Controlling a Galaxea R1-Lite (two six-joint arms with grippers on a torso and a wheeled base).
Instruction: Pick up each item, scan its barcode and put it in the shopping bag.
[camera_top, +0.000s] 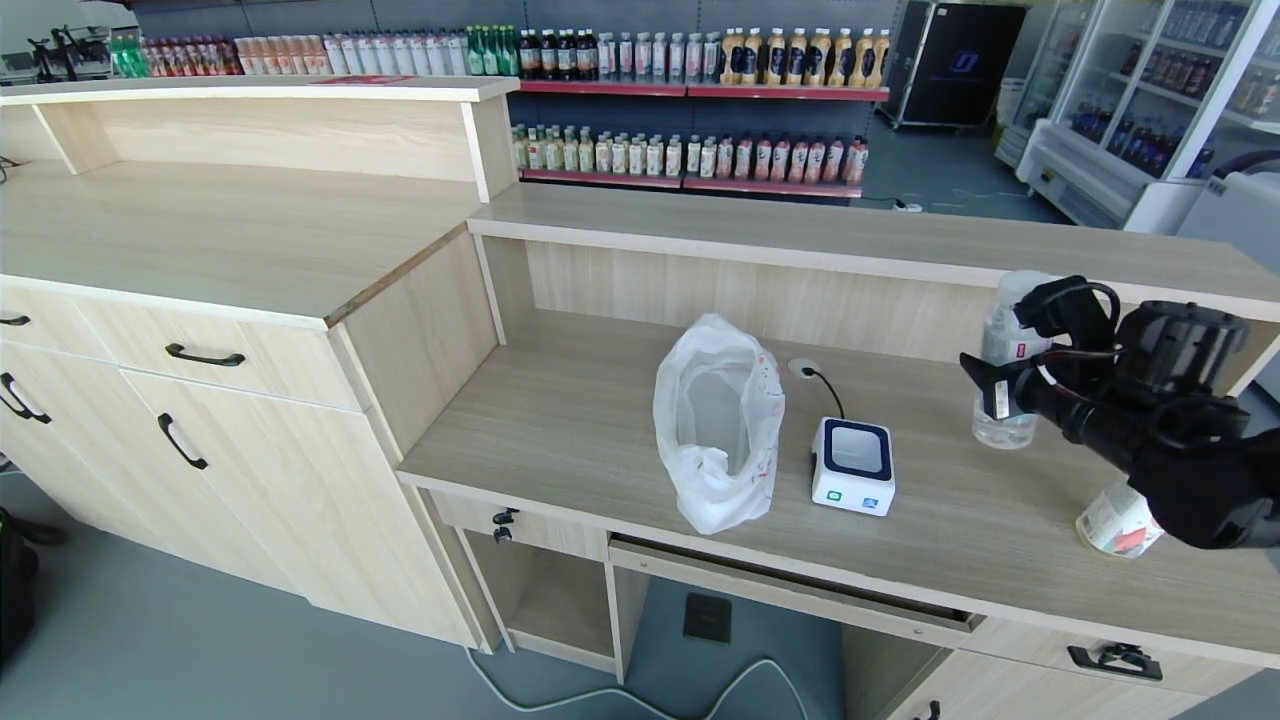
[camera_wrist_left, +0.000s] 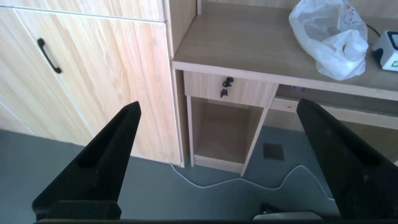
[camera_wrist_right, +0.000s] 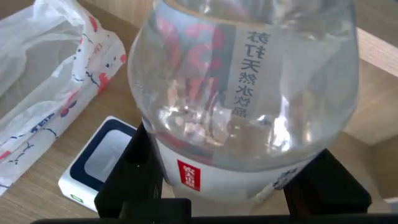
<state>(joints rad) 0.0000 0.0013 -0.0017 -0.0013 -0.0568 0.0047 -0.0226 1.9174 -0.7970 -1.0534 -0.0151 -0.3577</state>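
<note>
Shopping bag on counter, scanner just right of it, bottle farther right

The clear plastic bottle is wearing a red-and-white label; the crinkly white plastic bag is showing red print.

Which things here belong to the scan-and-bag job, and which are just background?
Job: water bottle in the right gripper, labelled container, scanner, shopping bag.
Background: shelved drinks, fridges, cabinet drawers.
</note>
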